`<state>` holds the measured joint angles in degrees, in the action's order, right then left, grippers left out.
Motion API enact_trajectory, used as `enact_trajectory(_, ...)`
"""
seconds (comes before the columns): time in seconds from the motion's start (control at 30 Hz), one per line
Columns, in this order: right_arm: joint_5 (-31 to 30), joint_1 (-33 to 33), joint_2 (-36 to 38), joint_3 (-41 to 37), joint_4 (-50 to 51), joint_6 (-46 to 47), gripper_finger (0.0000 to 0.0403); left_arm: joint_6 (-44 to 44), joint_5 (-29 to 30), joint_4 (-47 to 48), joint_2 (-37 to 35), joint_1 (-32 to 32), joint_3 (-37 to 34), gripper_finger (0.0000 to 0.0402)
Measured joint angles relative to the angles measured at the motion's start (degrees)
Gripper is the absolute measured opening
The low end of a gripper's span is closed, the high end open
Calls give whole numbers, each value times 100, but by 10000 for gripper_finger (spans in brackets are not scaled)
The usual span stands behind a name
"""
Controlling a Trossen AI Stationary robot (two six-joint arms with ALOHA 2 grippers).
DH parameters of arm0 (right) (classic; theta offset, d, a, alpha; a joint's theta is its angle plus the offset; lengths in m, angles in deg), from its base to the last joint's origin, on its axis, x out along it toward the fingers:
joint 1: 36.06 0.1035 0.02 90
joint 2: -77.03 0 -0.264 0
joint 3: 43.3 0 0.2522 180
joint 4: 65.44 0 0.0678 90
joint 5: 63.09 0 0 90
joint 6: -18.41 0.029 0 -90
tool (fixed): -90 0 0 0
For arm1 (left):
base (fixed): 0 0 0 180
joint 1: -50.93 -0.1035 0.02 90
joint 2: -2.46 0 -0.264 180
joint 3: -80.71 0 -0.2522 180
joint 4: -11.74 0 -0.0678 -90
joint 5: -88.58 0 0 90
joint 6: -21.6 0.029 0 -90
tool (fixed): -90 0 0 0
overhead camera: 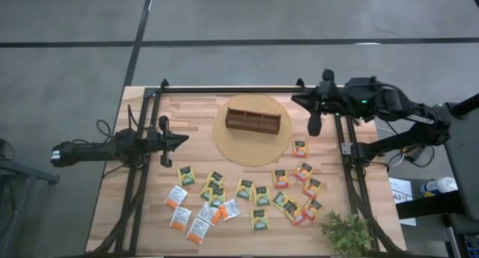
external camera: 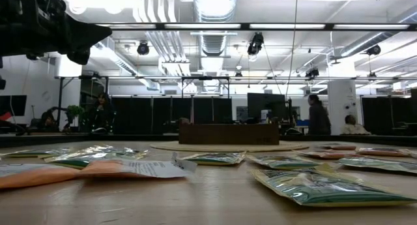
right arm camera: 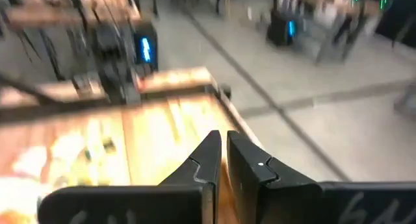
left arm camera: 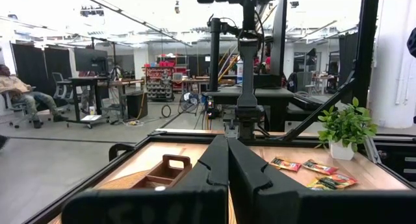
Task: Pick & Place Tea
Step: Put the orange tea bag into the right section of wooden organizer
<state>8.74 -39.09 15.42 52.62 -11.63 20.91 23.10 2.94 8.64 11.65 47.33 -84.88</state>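
- Your right gripper (overhead camera: pixel 299 99) is hovering closed and empty near the counter's (overhead camera: pixel 194 112) far right corner; your left gripper (overhead camera: pixel 185 140) is waiting, also closed and empty.
- The tea (overhead camera: pixel 245 188) is lying scattered near the front edge, overlapping.
- You are risking pinching two packets at once, or missing the tray (overhead camera: pixel 254 121).

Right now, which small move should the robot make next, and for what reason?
Probably open the right gripper and lower it toward the lone tea packet, the nearest one. Both grippers are shut and empty, the wooden tray on its round mat looks empty, and the left gripper waits at the table's left side.
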Motion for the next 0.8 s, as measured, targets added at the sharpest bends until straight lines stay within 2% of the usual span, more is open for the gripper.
enact_trajectory(0.2,62,-373,-51,-10,1331,190,27,-2,2,-2,-1,-2,2,0)
enact_trajectory(0.4,612,-673,-158,-8,2400,3,28,-1,2,0,-1,-1,2,0)
enact_trajectory(0.57,732,-753,-468,-22,3204,-18,45,0,0,-2,-1,-1,2,0)
enact_trajectory(0.8,760,-754,-845,-45,3238,-251,96,0,0,-2,-1,0,2,0)
